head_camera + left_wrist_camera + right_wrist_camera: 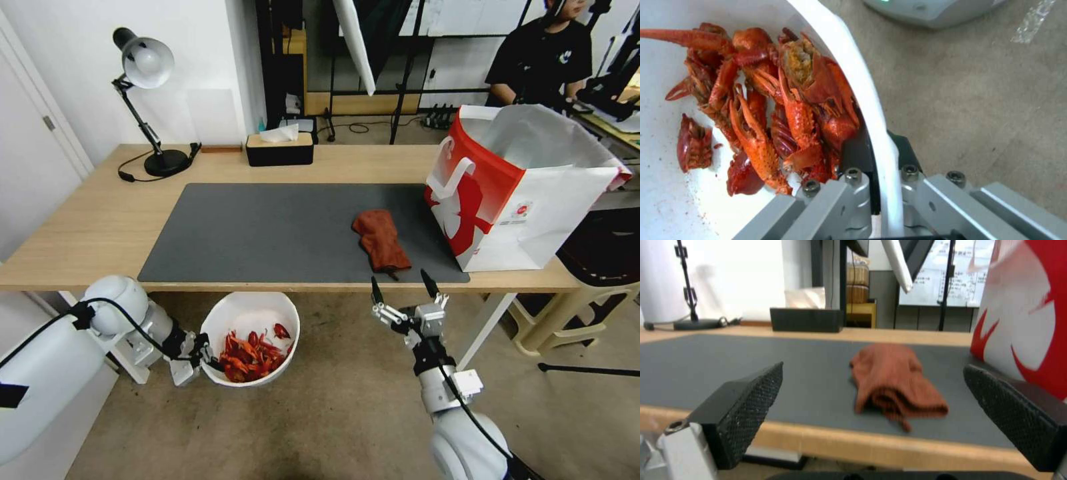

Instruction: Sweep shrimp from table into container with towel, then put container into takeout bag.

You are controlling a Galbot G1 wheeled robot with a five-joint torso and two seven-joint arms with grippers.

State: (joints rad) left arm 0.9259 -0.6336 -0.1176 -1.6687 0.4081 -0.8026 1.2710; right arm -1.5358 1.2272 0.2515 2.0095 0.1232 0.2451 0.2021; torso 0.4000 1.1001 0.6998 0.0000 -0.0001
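Below light-wood table (100, 227) edge | left gripper (200, 360) pinching round white plastic container (220, 319) rim, glossy red-orange shrimp (250, 353) inside | probably bottom-heavy, slippery: keep level | right gripper (405, 288) spread, near rust-brown towel (380, 240)

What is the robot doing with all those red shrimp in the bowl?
The robot's left hand is pinching the rim of the white container, holding it below the table edge with the shrimp already inside. Its right hand is open and empty, just in front of the table. The towel lies on the grey mat, beside the takeout bag.
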